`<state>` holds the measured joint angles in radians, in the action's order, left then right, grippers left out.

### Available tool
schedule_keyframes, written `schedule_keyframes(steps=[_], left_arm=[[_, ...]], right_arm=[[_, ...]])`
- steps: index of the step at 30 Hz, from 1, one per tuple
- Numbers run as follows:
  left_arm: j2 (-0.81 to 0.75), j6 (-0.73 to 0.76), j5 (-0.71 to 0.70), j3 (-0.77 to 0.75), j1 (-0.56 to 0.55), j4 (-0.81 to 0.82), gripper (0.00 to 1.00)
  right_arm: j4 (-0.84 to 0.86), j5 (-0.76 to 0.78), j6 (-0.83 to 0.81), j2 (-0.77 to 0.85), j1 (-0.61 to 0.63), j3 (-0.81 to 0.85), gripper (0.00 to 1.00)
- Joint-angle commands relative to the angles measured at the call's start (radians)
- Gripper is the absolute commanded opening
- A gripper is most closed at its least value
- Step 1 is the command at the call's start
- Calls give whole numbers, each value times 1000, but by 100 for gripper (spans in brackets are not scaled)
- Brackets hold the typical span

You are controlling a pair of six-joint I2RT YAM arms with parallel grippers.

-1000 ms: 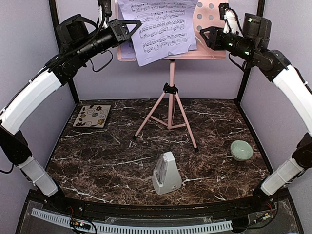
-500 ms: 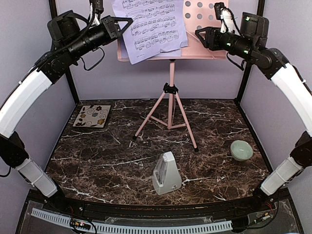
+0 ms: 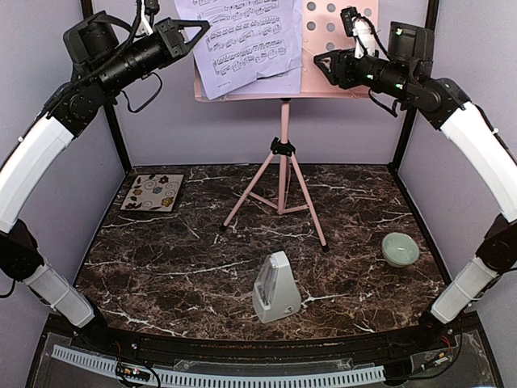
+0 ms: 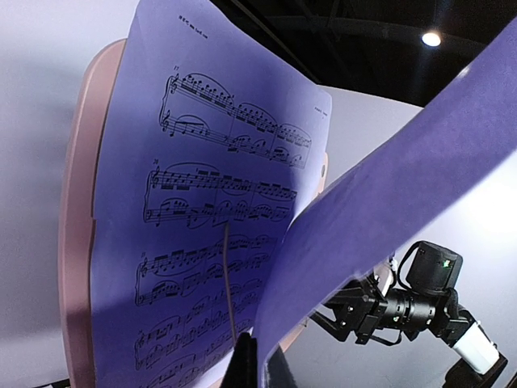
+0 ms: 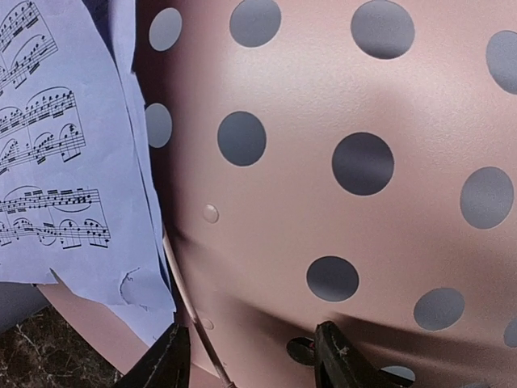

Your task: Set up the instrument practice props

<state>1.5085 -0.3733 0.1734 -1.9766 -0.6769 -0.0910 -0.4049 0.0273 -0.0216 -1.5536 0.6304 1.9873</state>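
The pink music stand (image 3: pixel 283 153) stands on its tripod at the back of the table, its perforated desk (image 3: pixel 339 48) up at the top of the view. Lavender sheet-music pages (image 3: pixel 242 40) lie against the desk's left half. My left gripper (image 3: pixel 203 29) is shut on the left edge of a page, which curls over its fingers (image 4: pixel 245 364) in the left wrist view. My right gripper (image 3: pixel 318 63) is open just in front of the desk (image 5: pixel 323 202), its fingers (image 5: pixel 166 360) spread and holding nothing. The grey-white metronome (image 3: pixel 275 288) stands near the front.
A floral coaster (image 3: pixel 152 192) lies at the back left of the marble table and a pale green bowl (image 3: pixel 400 248) sits at the right. A thin wire page holder (image 5: pixel 187 303) runs along the desk beside the pages (image 5: pixel 65 162). Black frame posts (image 3: pixel 113 121) flank the table.
My left gripper has risen and drawn left, carrying the pages higher up the desk. My right gripper has opened wider and edged left towards the desk.
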Motion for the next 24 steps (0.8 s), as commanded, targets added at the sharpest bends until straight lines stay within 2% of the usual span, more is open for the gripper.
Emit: schedule_keyframes(steps=[1, 6, 12, 15, 18, 24], left_arm=[[-31, 24, -7, -24, 0, -15, 0], [-27, 21, -7, -22, -1, -6, 0], [-31, 16, -4, -7, 0, 4, 0], [-31, 16, -7, -5, -1, 5, 0], [-31, 16, -14, -5, 0, 7, 0], [-27, 17, -14, -4, -1, 13, 0]], right_arm=[[-4, 42, -55, -28, 30, 57, 52], [-15, 134, -119, -67, 79, 88, 46], [24, 212, -116, -60, 86, 75, 30], [43, 229, -121, -49, 86, 64, 19], [87, 231, -118, -19, 87, 14, 2], [247, 192, -110, 63, 87, -136, 0]])
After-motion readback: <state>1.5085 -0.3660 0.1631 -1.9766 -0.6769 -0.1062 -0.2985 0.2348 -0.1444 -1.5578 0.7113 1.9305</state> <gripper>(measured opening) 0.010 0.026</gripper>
